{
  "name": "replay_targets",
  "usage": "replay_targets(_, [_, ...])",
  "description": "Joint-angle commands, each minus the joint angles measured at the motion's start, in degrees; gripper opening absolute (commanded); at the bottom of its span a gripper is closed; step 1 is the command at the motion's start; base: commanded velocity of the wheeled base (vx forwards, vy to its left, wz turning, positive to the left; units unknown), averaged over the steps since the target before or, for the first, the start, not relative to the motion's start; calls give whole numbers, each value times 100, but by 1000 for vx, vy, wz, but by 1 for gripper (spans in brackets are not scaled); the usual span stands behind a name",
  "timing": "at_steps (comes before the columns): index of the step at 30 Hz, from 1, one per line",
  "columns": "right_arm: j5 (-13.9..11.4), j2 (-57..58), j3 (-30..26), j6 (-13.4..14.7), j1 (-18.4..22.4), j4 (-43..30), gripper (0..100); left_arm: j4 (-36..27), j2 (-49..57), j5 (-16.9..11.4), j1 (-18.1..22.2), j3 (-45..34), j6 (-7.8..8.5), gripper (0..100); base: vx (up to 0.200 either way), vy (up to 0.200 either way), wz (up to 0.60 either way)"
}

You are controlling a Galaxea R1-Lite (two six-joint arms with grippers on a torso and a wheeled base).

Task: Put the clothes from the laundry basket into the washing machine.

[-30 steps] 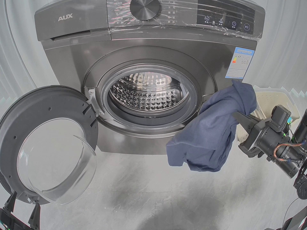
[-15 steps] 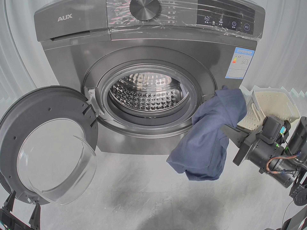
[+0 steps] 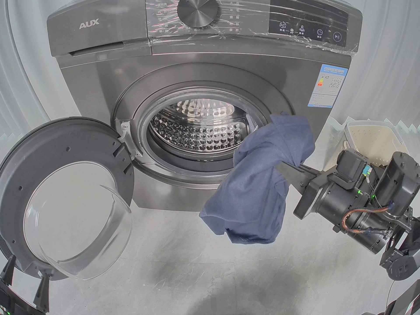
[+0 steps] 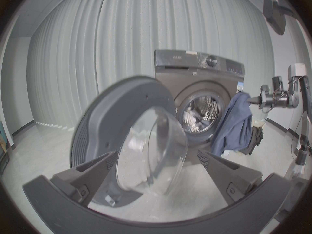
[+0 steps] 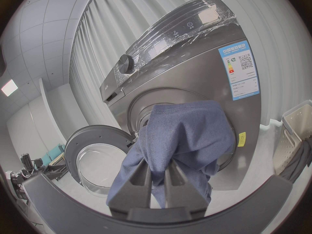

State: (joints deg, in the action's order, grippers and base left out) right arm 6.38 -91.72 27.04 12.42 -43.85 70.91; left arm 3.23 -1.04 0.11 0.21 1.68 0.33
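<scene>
Head view: right end effector (image 3: pixel 283 169) pinches blue garment (image 3: pixel 256 184) near blue label (image 3: pixel 327 86).

My right gripper (image 5: pixel 159 166), matt dark plastic, holds a soft matt blue garment (image 3: pixel 258 184); the washing machine (image 3: pixel 100 84) is satin grey metal, its drum (image 3: pixel 197 132) shiny steel.

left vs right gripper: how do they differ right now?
1. The left gripper is open and empty; the right gripper is shut on the blue garment.
2. The left gripper sits low by the open washer door; the right gripper is higher, just right of the drum opening.
Shared: both are dark two-finger grippers pointed toward the washing machine.
</scene>
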Motion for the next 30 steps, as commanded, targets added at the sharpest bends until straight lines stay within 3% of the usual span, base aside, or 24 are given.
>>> replay_targets(1, [101,-522,284,50,-106,212,0,477,-503,-380,102,737,46,100,0,0,0])
replay_targets(6, [57,-900,645,50,-203,538,0,486,-1417,-1637,146,1080,108,100,0,0,0])
replay_targets(9, [66,-1041,777,41,-212,652,0,573,-1997,-2015,146,1133,266,100,0,0,0])
replay_targets(10, [66,-1120,873,41,-212,713,0,688,-2349,-2199,102,1150,442,100,0,0,0])
replay_targets(12, [66,-1164,988,41,-212,740,0,881,-2841,-2454,76,1159,617,100,0,0,0])
replay_targets(16, [66,-1278,1137,50,-212,757,0,1329,-3684,-2841,-126,1159,828,100,0,0,0])
replay_targets(20, [74,-1392,1251,41,-212,854,0,1927,-4484,-2815,-803,1203,749,100,0,0,0])
replay_targets(21, [74,-1392,1251,41,-212,854,0,1927,-4484,-2815,-803,1203,749,100,0,0,0])
replay_targets(22, [83,-1445,1286,41,-212,889,0,2199,-4792,-2736,-1128,1229,749,100,0,0,0])
replay_targets(23, [83,-1445,1286,41,-212,889,0,2199,-4792,-2736,-1128,1229,749,100,0,0,0])
replay_targets(26, [110,-1454,1278,50,-212,889,0,2577,-5539,-2331,-1946,1423,679,100,0,0,0])
replay_targets(30, [127,-1445,1286,50,-203,889,0,2973,-6207,-1901,-2666,1563,354,100,0,0,0])
